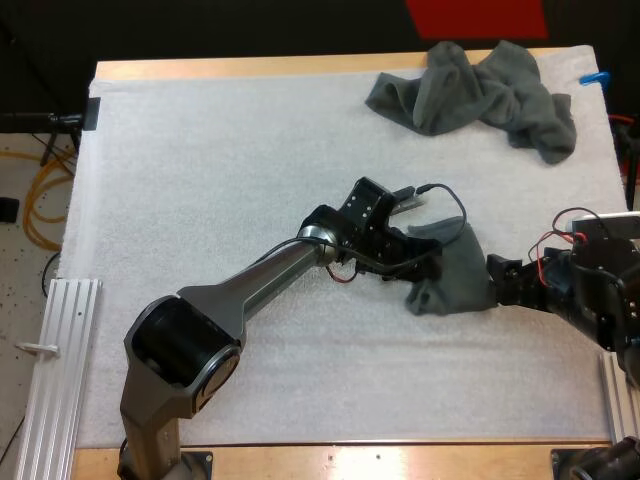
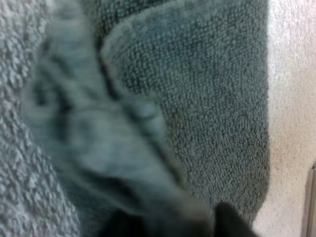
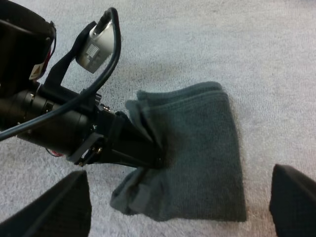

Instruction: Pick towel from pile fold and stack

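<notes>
Towel (image 1: 452,272), folded over, lies flat on the white mat (image 1: 220,180) toward its right side, between the two hands. The left hand (image 1: 422,262) is clamped on a raised fold at the cloth's left edge, with fabric bunched between its tips. The right hand (image 1: 503,280) sits at the opposite edge, its fingers (image 3: 54,207) spread wide and clear of the cloth. A crumpled pile (image 1: 480,90) lies at the mat's far right corner.

A light wooden table (image 1: 250,68) carries a white textured mat (image 1: 220,180) that covers nearly all of it. Two things lie on the mat, well apart — a crumpled dark grey-green terry towel (image 1: 480,90) at the far right, and a folded dark grey-green towel (image 1: 455,282) nearer, right of centre.
</notes>
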You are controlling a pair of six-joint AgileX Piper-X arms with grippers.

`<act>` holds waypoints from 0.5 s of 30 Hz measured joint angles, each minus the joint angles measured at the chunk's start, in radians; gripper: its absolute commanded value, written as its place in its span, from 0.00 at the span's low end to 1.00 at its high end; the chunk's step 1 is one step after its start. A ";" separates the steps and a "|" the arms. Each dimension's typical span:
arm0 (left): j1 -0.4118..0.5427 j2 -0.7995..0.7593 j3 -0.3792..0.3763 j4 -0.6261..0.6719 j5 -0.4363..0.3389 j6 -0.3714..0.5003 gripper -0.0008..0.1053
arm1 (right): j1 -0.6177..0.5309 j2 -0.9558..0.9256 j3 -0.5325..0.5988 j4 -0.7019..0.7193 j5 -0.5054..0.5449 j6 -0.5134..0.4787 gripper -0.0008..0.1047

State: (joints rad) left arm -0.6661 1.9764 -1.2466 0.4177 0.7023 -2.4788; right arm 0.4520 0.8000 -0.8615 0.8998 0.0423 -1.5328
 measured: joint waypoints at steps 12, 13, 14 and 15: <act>0.004 -0.008 -0.004 0.119 -0.050 0.168 0.01 | 0.000 0.000 0.000 0.000 0.000 0.000 0.69; 0.010 -0.013 -0.004 0.150 -0.079 0.210 0.01 | 0.000 0.000 0.000 0.000 0.000 0.000 0.69; 0.016 -0.021 -0.004 0.180 -0.110 0.252 0.01 | 0.000 0.000 0.000 0.000 0.000 0.000 0.69; 0.023 -0.030 -0.004 0.214 -0.141 0.291 0.01 | 0.000 0.000 0.000 0.000 0.000 0.000 0.69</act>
State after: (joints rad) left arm -0.6435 1.9468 -1.2502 0.6321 0.5615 -2.1876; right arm 0.4520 0.8000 -0.8615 0.8998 0.0423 -1.5328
